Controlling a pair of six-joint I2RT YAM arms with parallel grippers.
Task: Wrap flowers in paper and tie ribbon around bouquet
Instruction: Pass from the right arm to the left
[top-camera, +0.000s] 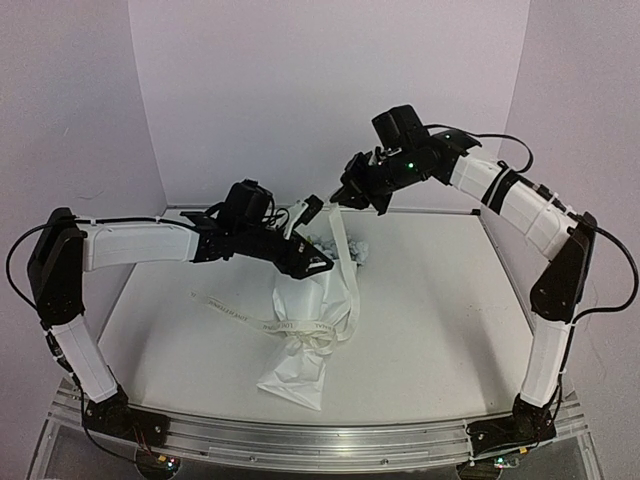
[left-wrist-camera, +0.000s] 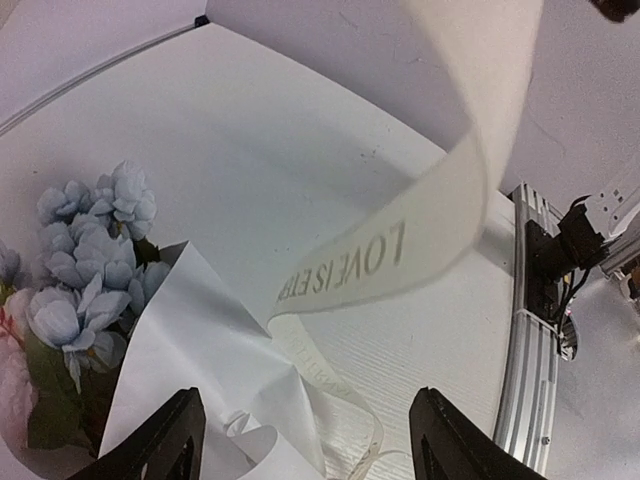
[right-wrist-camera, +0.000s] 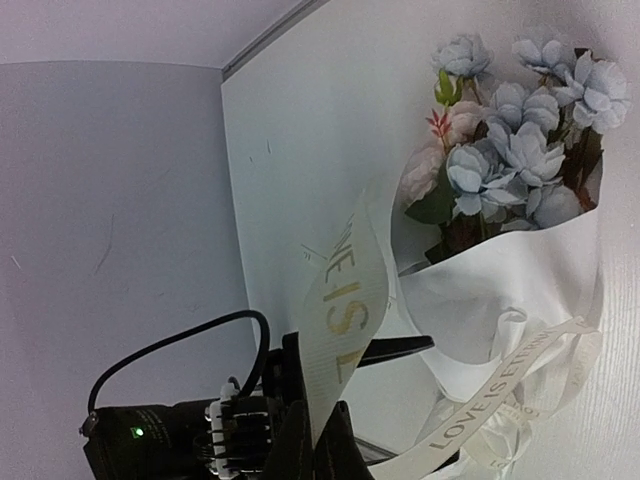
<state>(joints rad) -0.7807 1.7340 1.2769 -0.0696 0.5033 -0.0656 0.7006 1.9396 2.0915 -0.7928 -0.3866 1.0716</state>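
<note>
Currently the right hand is pinched shut on one end of the ribbon, lifting it above the bouquet, which lies mid-tabletop with its blooms toward the far wall. Left hand hovers just over the bouquet, spread wide, gripping nothing. Ribbon's other end trails left across the tabletop.

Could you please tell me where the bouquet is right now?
In the top external view the bouquet lies mid-table, beneath the open left gripper, blooms toward the far wall; the ribbon crossing its waist rises to the right gripper.
</note>
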